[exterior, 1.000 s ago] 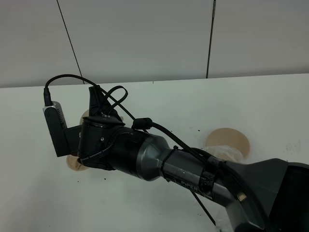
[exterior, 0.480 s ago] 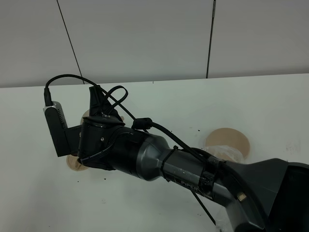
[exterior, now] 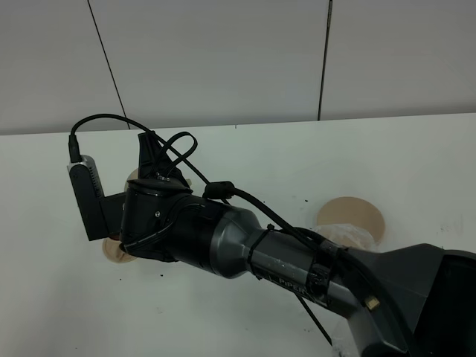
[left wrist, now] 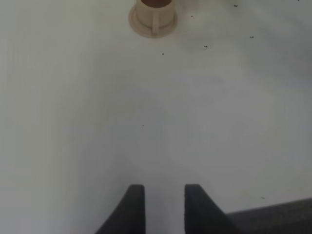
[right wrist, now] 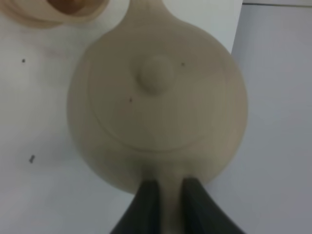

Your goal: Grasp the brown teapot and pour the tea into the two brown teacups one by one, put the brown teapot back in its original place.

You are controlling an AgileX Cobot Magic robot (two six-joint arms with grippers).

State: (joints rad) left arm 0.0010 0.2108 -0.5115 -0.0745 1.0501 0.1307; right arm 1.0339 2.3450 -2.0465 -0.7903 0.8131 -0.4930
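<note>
In the right wrist view the brown teapot (right wrist: 156,102) fills the picture from above, its lid knob in the middle. My right gripper (right wrist: 170,207) is shut on its loop handle. Its spout points toward a brown teacup (right wrist: 73,7) on a saucer, which holds dark tea. In the high view my right arm (exterior: 223,242) hides most of the teapot, and only the edges of the teapot and one saucer peek out beside it. The round tan plate (exterior: 349,217) lies bare at the right. In the left wrist view a teacup (left wrist: 153,14) stands far off, and my left gripper (left wrist: 165,207) is open over the bare table.
The white table (exterior: 416,156) meets a grey panelled wall (exterior: 223,59) at the back. Small dark specks (left wrist: 205,47) dot the tabletop. My right arm's cable (exterior: 104,119) loops above the wrist camera.
</note>
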